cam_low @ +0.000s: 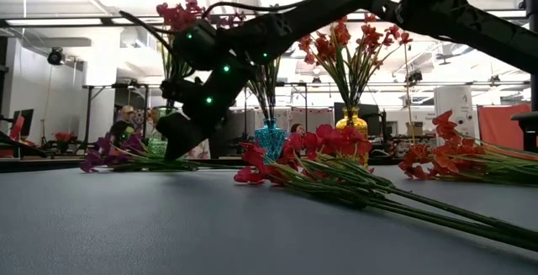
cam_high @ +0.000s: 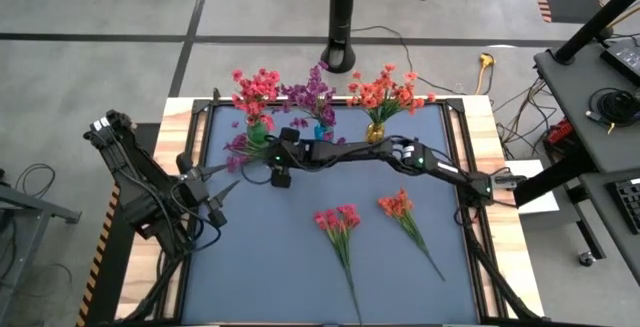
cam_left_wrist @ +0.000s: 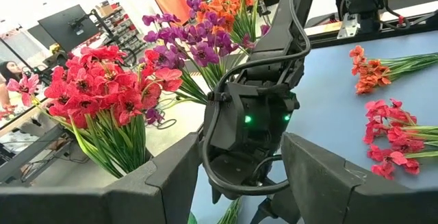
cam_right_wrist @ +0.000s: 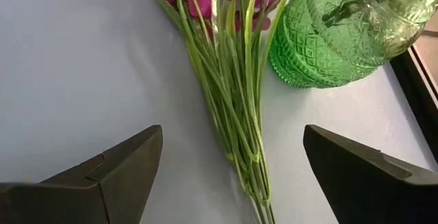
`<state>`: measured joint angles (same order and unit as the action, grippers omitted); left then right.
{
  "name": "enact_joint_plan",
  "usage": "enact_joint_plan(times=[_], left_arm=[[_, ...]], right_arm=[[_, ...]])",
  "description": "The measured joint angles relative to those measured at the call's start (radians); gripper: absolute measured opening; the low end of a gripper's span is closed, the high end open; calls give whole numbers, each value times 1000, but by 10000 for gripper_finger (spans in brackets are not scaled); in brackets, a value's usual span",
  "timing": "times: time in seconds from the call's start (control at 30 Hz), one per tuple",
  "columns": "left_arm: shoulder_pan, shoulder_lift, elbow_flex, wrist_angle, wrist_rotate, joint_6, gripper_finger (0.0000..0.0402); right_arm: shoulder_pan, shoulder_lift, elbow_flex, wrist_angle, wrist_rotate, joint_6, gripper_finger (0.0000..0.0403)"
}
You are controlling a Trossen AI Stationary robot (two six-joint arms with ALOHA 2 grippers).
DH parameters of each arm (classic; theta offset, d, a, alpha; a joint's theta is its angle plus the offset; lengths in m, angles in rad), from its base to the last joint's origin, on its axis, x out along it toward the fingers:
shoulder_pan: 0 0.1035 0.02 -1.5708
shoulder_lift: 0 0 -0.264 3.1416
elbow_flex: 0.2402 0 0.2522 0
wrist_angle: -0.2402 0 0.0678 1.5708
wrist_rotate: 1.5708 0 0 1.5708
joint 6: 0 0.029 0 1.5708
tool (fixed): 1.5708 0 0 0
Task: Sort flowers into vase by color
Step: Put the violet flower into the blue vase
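While the right gripper (cam_right_wrist: 231, 162) hangs with jaws wide apart over the purple sprig (cam_right_wrist: 229, 94) lying beside the green vase (cam_right_wrist: 342, 29), a careless descent could knock the vase; left gripper (cam_left_wrist: 233, 176), jaws apart, waits nearby.

We see our right gripper (cam_high: 281, 177) wide open, arm stretched toward the tabletop's far-left; our left gripper (cam_high: 222, 199) waits half-parted near the left edge.
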<state>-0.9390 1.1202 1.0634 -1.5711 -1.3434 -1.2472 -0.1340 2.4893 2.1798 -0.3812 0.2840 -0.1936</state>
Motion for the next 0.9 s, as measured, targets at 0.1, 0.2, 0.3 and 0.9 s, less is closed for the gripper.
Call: enact_joint_plan(times=[0.1,0.2,0.3,0.9], left_arm=[[0,0,0,0,0,5,192],[0,0,0,0,0,5,192],[0,0,0,0,0,5,192],[0,0,0,0,0,8,192]], right_arm=[[-5,0,-8,9,0,0,342],[-11,0,-20,28,-3,2,337],[-16,0,-31,29,-5,3,333],[-23,0,-66,43,-112,26,311]])
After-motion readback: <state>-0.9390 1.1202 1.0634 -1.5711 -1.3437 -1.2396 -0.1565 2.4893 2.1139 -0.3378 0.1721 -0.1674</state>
